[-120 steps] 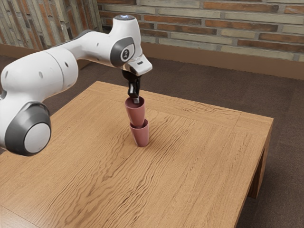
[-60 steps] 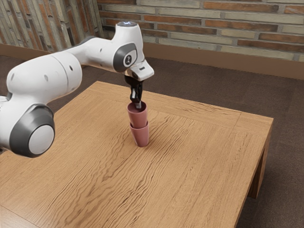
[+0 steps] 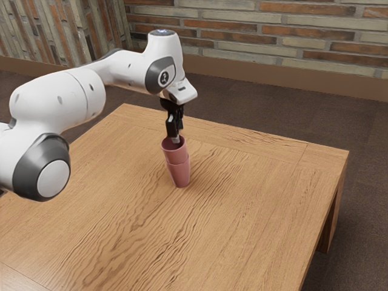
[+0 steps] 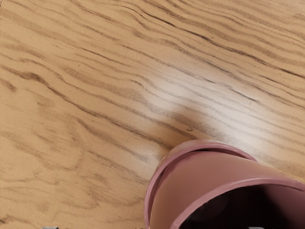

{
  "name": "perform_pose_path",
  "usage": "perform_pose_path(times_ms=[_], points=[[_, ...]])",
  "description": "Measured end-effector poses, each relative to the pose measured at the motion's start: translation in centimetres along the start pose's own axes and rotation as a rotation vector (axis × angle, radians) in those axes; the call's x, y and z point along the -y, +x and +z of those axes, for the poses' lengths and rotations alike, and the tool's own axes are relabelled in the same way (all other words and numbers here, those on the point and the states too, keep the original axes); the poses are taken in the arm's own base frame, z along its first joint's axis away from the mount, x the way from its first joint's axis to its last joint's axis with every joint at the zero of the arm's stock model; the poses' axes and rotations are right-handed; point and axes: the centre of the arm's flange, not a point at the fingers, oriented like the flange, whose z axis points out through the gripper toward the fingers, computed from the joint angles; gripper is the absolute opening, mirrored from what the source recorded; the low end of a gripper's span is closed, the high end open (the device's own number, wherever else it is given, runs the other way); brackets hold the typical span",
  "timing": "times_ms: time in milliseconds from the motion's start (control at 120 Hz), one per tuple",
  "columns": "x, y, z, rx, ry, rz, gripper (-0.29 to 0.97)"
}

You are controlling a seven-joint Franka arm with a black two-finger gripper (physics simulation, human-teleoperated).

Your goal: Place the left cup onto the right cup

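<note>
Lower cup (image 3: 180,174): inside mostly hidden by the upper cup (image 3: 174,152) (I saw only its rim and outside).
Wrist view: its edge cut off the upper cup.
Table (image 3: 254,200): was cropped at the exterior view's left.

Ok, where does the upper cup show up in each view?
Exterior view: upper cup sits nested in the lower cup, directly under the gripper.
Wrist view: upper cup is the large pink shape just under the hand.
Shared landmark: the lower cup's rim around it, on the wooden table.

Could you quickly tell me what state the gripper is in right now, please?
Gripper: open around the rim of the upper cup, which sits nested in the lower cup.
</note>
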Motion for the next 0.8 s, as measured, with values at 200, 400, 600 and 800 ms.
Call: perform_pose_path(times_ms=[200, 400, 600, 800], points=[[-0.3, -0.4, -2.1, -0.009, 0.013, 0.000, 0.62], [-1.2, -1.1, -4.4, -0.015, 0.013, -0.002, 0.66], [-3.3, -2.4, -6.8, -0.014, 0.003, -0.005, 0.67], [-5.7, -3.6, -10.6, 0.004, 0.024, -0.013, 0.68]])
